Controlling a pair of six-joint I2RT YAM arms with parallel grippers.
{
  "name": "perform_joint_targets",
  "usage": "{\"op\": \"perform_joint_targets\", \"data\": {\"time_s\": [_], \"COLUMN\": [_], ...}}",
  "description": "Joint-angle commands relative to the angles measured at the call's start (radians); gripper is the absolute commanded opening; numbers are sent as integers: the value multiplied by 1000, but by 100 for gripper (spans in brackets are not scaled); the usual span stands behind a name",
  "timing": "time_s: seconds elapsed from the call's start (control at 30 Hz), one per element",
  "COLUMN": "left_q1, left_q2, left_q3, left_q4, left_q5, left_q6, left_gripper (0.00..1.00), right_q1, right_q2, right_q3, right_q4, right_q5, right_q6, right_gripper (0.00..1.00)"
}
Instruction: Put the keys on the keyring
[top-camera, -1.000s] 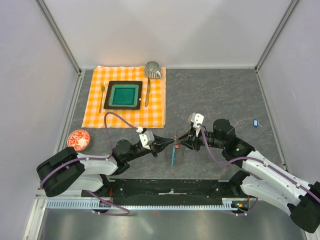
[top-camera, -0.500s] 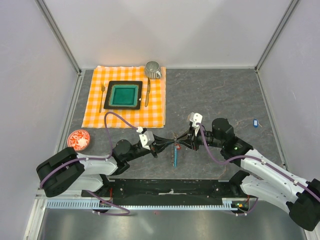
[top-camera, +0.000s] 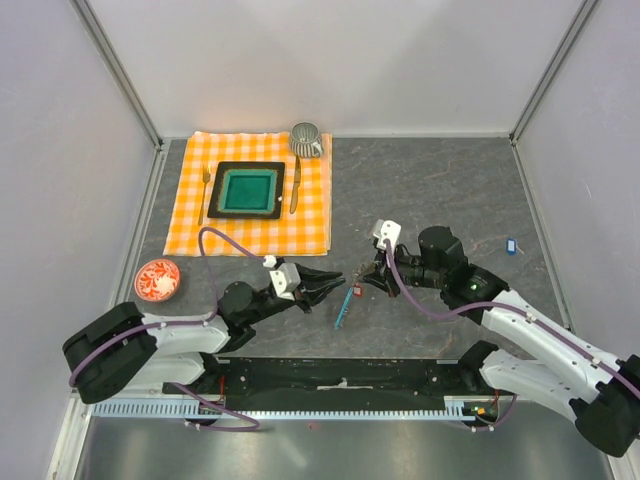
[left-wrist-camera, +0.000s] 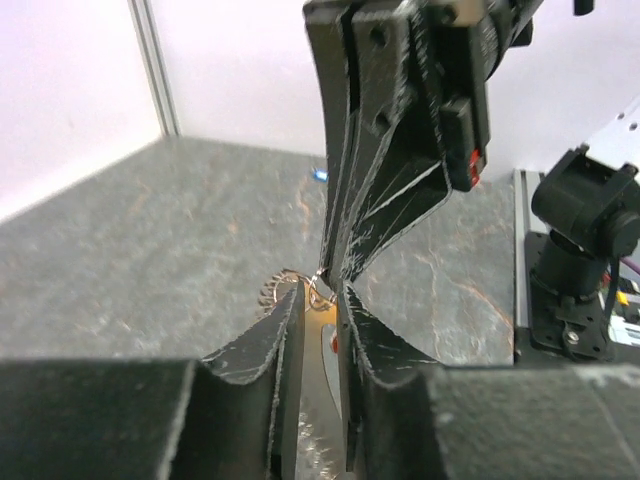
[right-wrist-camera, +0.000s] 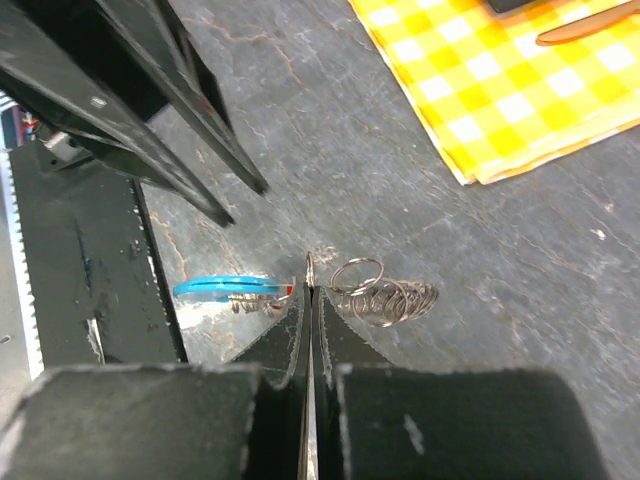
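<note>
Starting at your right gripper (right-wrist-camera: 309, 292), you have its fingers pressed fully together on a thin sliver of metal that pokes out at the tips. I take it for the keyring's wire; the red key's tag shows just under that gripper in the top view. Your left gripper (left-wrist-camera: 318, 312) faces it tip to tip, jaws a narrow slit apart, with nothing clearly held between them. The keyring (right-wrist-camera: 385, 297) hangs in the air from the right gripper, near the middle of the near edge: a bunched coil just beside the right fingertips, its light-blue strip (right-wrist-camera: 228, 288) trailing toward the near edge. So the step in hand looks like threading the first key, and it is not yet on. The next move calls for the left to pin one coil end — fine work, and the floppy wire will likely slide away. The blue key (top-camera: 511, 245) lies well apart, by the right edge. Outward, the desk (top-camera: 430, 190) is dark grey and stone-patterned. An orange checked cloth (top-camera: 190, 225) covers the far-left part, carrying a green tray (top-camera: 248, 190), fork (top-camera: 205, 195), knife (top-camera: 296, 185) and ribbed cup (top-camera: 306, 138), and a red-patterned saucer (top-camera: 157, 279) sits by the left edge. Pale walls (top-camera: 330, 60) close in on three sides.
</note>
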Motion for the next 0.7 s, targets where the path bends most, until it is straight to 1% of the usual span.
{"op": "perform_joint_targets", "data": {"time_s": [0.0,0.03,0.07,0.1,0.13,0.2,0.27,0.33,0.43,0.67], "left_q1": [7,7,8,10,10,10,14,17,21,21], "left_q2": [-96,-133,-147,-164,-185,-201,-205,-208,-192,-158], "left_q3": [5,8,25,34,45,56,60,73,96,126], "left_q4": [53,8,-36,-132,-170,-225,-240,-283,-325,-351], "left_q5": [-34,-29,-18,-11,-9,8,35,58,113,198], "left_q6": [117,131,163,180,191,222,237,246,265,271], "left_gripper": [28,32,34,35,38,41,42,43,46,47], "right_q1": [-1,1,4,13,21,56,91,140,170,191], "right_q2": [40,53,64,90,99,126,143,160,165,157], "right_q3": [175,199,245,268,291,348,396,414,425,407], "right_q4": [-205,-272,-302,-332,-387,-434,-497,-538,-561,-560], "right_q5": [97,113,133,162,177,234,277,326,305,250], "right_q6": [-139,-158,-175,-210,-227,-264,-316,-368,-410,-447], "right_gripper": [0,0,0,0,0,0,0,0,0,0]}}
